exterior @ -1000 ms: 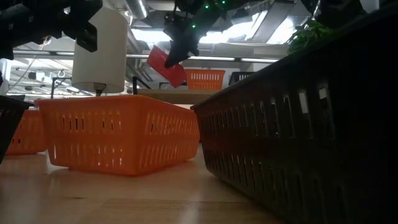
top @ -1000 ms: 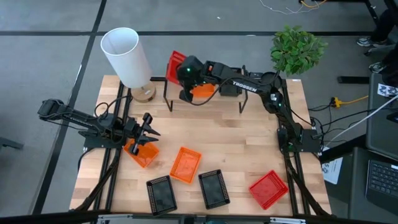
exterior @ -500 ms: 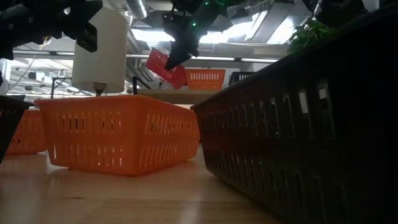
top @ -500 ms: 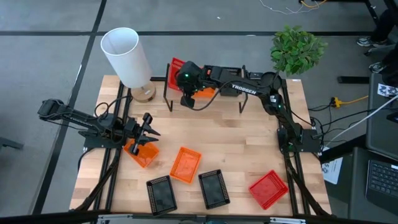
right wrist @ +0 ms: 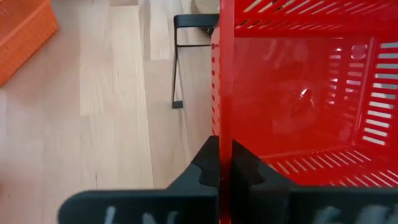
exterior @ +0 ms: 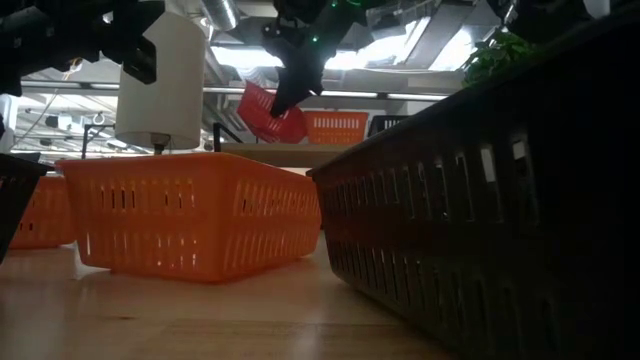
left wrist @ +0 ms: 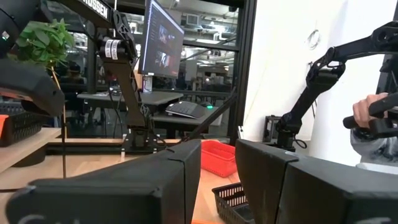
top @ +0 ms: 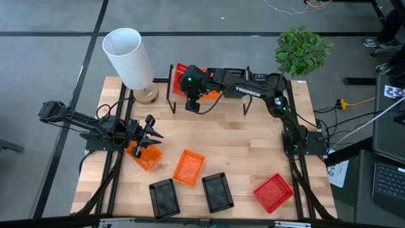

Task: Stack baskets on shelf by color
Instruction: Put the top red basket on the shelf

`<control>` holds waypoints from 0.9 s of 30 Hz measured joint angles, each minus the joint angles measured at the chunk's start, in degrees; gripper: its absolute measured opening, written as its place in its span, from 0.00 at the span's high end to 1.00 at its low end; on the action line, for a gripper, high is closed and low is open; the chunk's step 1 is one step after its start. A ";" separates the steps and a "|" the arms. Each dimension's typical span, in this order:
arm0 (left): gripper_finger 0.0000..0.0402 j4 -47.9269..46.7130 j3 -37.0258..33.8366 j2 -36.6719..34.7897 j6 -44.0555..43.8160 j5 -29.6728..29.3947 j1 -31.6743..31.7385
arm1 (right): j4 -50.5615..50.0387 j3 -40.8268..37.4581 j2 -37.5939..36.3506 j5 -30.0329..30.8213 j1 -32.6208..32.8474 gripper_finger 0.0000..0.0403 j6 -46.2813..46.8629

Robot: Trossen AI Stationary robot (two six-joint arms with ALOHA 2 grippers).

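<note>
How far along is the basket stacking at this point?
Early. One orange basket and a black one already sit on the shelf. The right hand grips a tilted red basket over the shelf's left end. Five baskets remain on the table; the left hand hovers above an orange one.

White cylindrical lamp upright on round wooden base at far-left bench corner, green potted plant at far-right corner, lit monitor beyond, person's hand on a dark handle
</note>
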 joint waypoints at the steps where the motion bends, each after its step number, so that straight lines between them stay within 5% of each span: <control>1: 0.77 0.00 0.00 0.00 0.00 0.00 0.00 | 0.10 0.00 0.00 0.00 0.02 1.00 -0.03; 17: 0.77 0.00 0.00 0.00 0.00 -0.01 0.00 | -0.58 0.00 0.00 0.02 0.03 0.98 0.98; 27: 0.77 -0.01 0.00 0.00 0.00 -0.01 0.00 | -0.86 0.00 0.00 0.12 0.02 0.83 1.48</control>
